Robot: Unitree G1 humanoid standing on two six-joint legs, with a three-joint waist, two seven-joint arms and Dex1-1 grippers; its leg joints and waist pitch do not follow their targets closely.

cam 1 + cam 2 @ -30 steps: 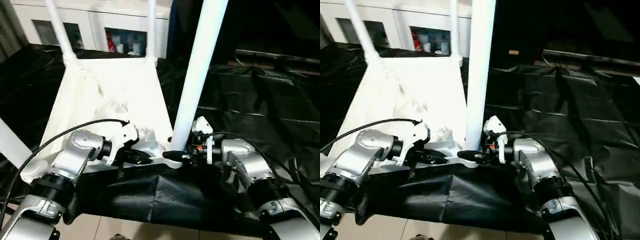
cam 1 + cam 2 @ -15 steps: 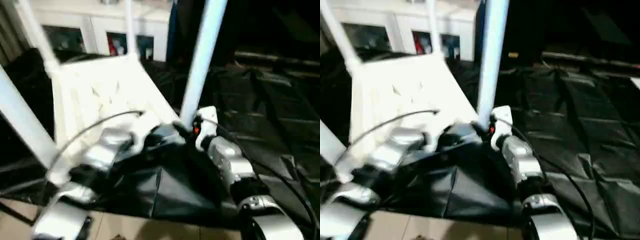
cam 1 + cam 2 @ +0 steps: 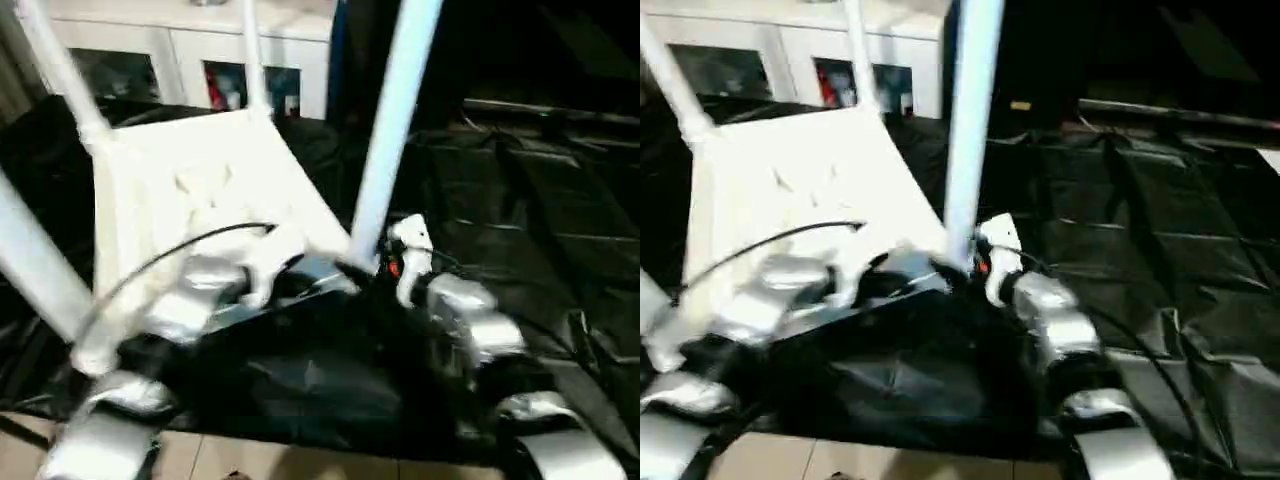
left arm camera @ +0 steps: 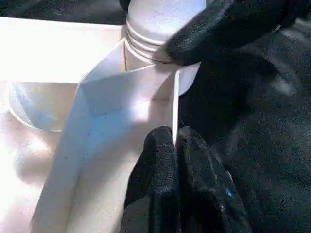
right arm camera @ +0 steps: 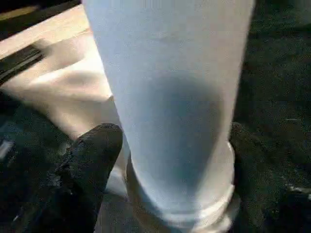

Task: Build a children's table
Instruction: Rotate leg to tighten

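The white children's table (image 3: 190, 190) lies upside down on black sheeting, its ribbed underside facing up. Legs stand in all four corners: far left (image 3: 55, 60), far right (image 3: 250, 50), near left (image 3: 30, 260) and near right (image 3: 395, 120). My left gripper (image 4: 174, 141) is shut on the thin rim of the table top (image 4: 97, 87), just beside the near right socket. My right gripper (image 5: 170, 145) is shut on the base of the near right leg (image 5: 170, 87), with one black finger (image 5: 92, 160) on each side. Both grippers meet at that corner (image 3: 350, 270).
A white glass-door cabinet (image 3: 190, 60) stands behind the table. Crumpled black sheeting (image 3: 530, 200) covers the surface to the right and hangs over the front edge (image 3: 300, 390). A black cable (image 3: 180, 250) loops over my left forearm.
The table has turned: its far legs have swung to the left and the near right corner has moved away from me. Both grippers have kept their hold and moved with it.
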